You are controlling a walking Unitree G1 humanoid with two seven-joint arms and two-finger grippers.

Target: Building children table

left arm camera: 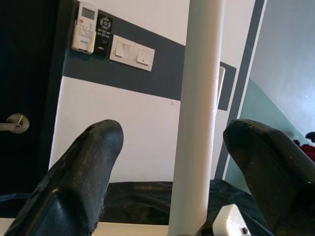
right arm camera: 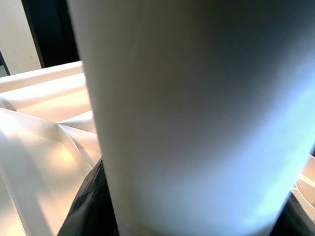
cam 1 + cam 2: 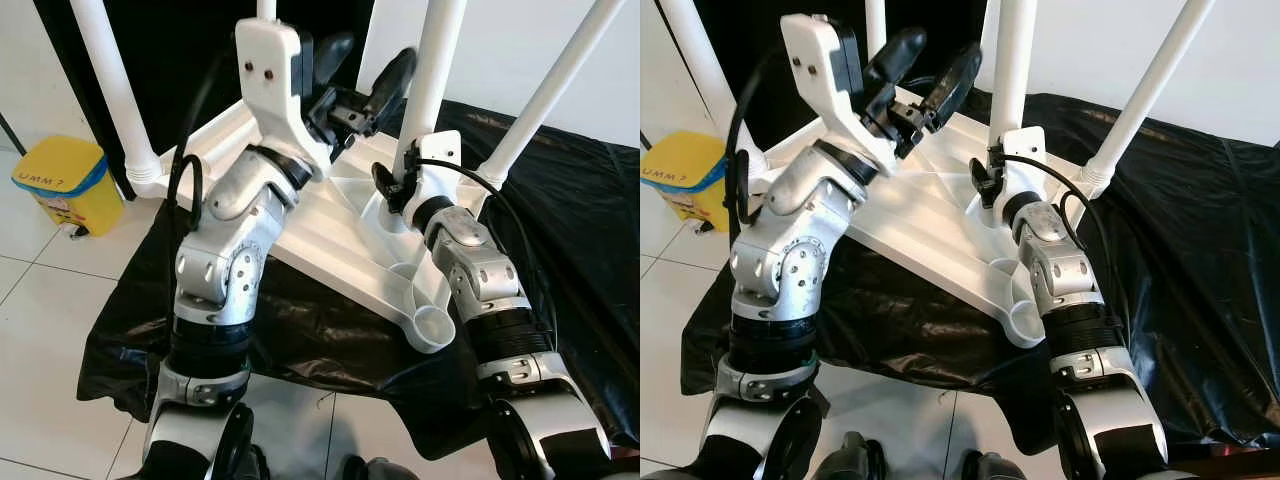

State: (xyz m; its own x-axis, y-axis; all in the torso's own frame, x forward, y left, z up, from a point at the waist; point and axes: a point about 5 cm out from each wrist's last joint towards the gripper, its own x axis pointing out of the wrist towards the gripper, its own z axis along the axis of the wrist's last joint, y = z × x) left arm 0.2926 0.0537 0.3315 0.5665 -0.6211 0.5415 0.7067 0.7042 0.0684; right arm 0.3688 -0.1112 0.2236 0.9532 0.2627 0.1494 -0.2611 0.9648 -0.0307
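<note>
tabletop upside down on black sheet | right gripper clamped on leg above tabletop | left gripper fingers wide, beside leg | risk: leg tilts, misses empty corner socket

Floor: pale square tiles with thin dark joints.

Black plastic sheet: lay spread directly on the tiles, wrinkled and glossy, its near edge ragged and its right part running back toward the white wall.

White table top: rested upside down on the sheet, ribbed underside facing up, one empty round leg socket at its near corner. White legs stood up from its other sockets.

Yellow bin: stood on the bare tiles just off the sheet's left edge, blue band under its lid, dark lettering on top that could not be read with confidence.
</note>
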